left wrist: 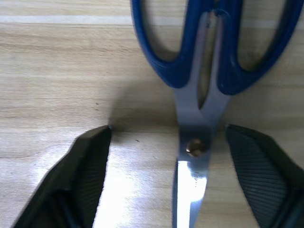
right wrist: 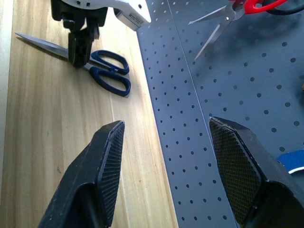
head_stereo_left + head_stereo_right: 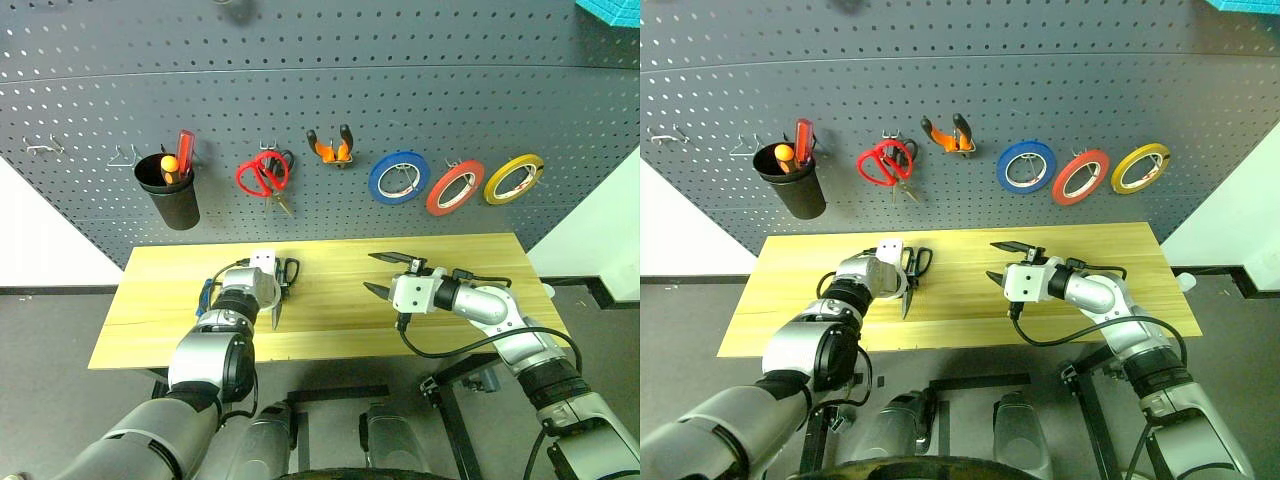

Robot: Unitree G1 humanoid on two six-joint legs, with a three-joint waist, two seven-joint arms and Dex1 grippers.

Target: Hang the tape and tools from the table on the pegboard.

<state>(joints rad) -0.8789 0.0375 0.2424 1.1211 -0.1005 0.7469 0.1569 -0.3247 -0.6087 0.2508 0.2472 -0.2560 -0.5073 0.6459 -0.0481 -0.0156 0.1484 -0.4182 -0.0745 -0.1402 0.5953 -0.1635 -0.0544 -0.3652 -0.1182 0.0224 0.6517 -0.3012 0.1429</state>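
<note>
The left gripper (image 3: 272, 290) is down over the scissors (image 1: 199, 95) lying flat near the middle of the table (image 3: 150, 300), its fingers apart on either side of the pivot and not yet touching. Those scissors look stiff, slick steel and fairly light; just by the pivot seems the sure place to pinch. They lie front to back, handles toward the pegboard (image 3: 90, 100), blades toward the front edge. Farther right, the right gripper (image 3: 385, 274) hangs empty, fingers wide apart.
</note>
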